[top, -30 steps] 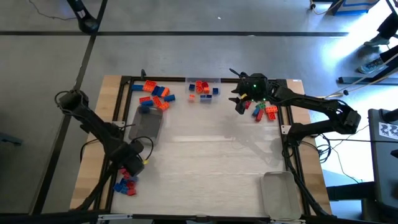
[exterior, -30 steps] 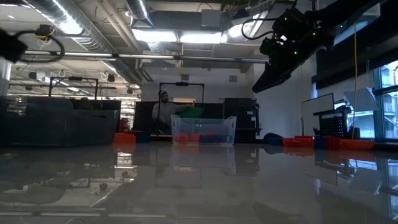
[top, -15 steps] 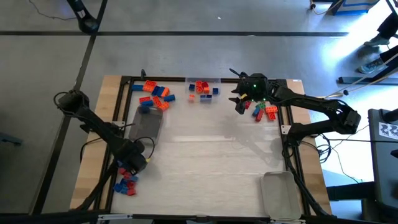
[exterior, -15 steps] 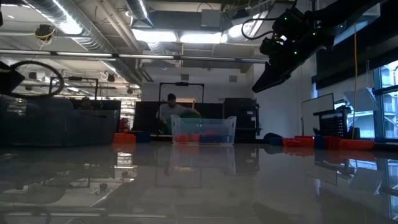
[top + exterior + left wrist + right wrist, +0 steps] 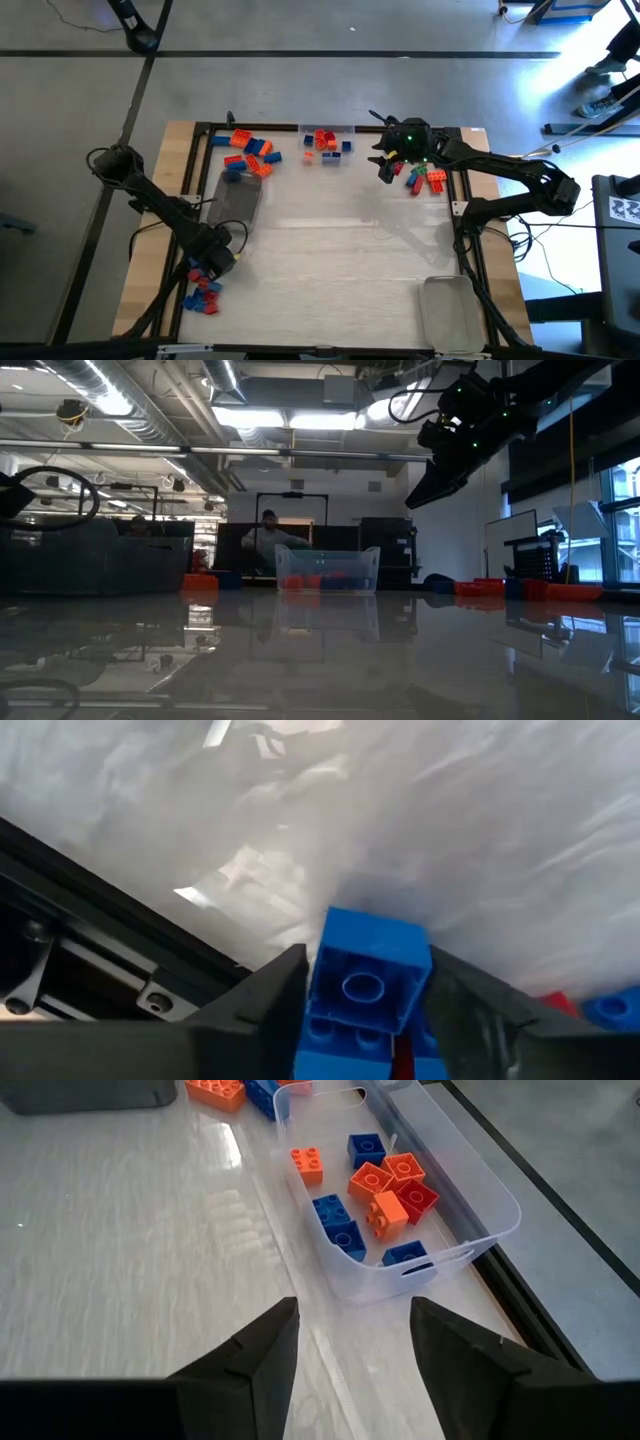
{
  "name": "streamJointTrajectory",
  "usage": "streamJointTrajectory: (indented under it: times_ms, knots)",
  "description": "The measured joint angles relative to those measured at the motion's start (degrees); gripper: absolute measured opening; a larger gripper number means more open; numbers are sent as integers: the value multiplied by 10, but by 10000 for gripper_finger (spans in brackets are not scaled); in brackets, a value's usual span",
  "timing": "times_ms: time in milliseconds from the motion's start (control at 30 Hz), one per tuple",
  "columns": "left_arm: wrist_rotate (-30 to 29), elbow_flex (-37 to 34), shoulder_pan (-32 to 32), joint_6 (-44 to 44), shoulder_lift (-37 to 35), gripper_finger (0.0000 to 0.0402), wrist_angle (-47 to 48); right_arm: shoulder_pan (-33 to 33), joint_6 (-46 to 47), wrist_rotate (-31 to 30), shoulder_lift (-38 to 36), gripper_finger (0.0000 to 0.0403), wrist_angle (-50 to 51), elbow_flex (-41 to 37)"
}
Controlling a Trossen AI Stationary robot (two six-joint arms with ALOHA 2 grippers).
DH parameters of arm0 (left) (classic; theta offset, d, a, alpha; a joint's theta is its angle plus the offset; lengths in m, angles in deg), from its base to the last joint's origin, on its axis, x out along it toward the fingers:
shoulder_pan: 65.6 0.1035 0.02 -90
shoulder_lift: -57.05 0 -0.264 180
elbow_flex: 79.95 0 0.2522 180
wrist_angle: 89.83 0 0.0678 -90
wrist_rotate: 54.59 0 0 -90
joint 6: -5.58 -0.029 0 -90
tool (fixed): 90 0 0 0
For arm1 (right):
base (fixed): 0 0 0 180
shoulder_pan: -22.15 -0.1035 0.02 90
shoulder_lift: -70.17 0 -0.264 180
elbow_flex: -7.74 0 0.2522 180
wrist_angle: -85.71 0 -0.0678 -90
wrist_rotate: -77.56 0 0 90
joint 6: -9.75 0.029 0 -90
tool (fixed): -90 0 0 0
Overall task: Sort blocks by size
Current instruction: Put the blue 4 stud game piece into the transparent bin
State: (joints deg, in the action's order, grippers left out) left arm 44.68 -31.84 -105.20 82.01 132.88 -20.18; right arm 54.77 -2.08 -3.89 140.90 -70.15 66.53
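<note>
My left gripper (image 5: 213,262) is near the table's near left corner, shut on a blue brick (image 5: 366,982). Beside it lies a small heap of red and blue bricks (image 5: 202,296); a red one (image 5: 556,1004) shows past the fingers. My right gripper (image 5: 383,168) is open and empty, held high over the far right of the table (image 5: 425,485). It stands between a clear tray (image 5: 440,1200) that holds several orange, red and blue bricks and a heap of bricks (image 5: 426,180) at the right edge. More bricks (image 5: 250,153) lie at the far left. My left gripper pinches the blue brick by two opposite side walls (image 5: 322,970) between its two fingers. The brick's hollow underside (image 5: 362,988) faces the wrist camera. The blue bricks below it are cut off by the picture's edge. Whether it is clear of the table, I cannot tell.
A grey lid or tray (image 5: 236,196) lies left of centre, another (image 5: 452,312) at the near right corner. The black frame rail (image 5: 90,970) runs along the table's left edge close to my left gripper. A person (image 5: 268,538) stands in the room behind the table.
My left arm has sunk a little at the near left corner: its cable loop stands lower in the low view than before. The person behind the table has shifted.
</note>
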Motion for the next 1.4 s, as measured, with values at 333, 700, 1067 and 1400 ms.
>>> streamJointTrajectory:
  times_ms: [333, 700, 1067, 1400]
  knots:
    - [-10, 30, 0, -23, -1, 121, 2, 0, 0, 0, 0, 193, 1, 0]
    - [-77, 119, 22, -77, -1, 128, 38, 0, 0, 0, 0, 193, 1, 0]
    - [-140, 190, 88, -194, -2, 129, 47, 0, 0, 0, 0, 193, 1, 0]
    - [-189, 246, 165, -348, -2, 129, 8, 0, 0, 0, 0, 193, 2, 0]
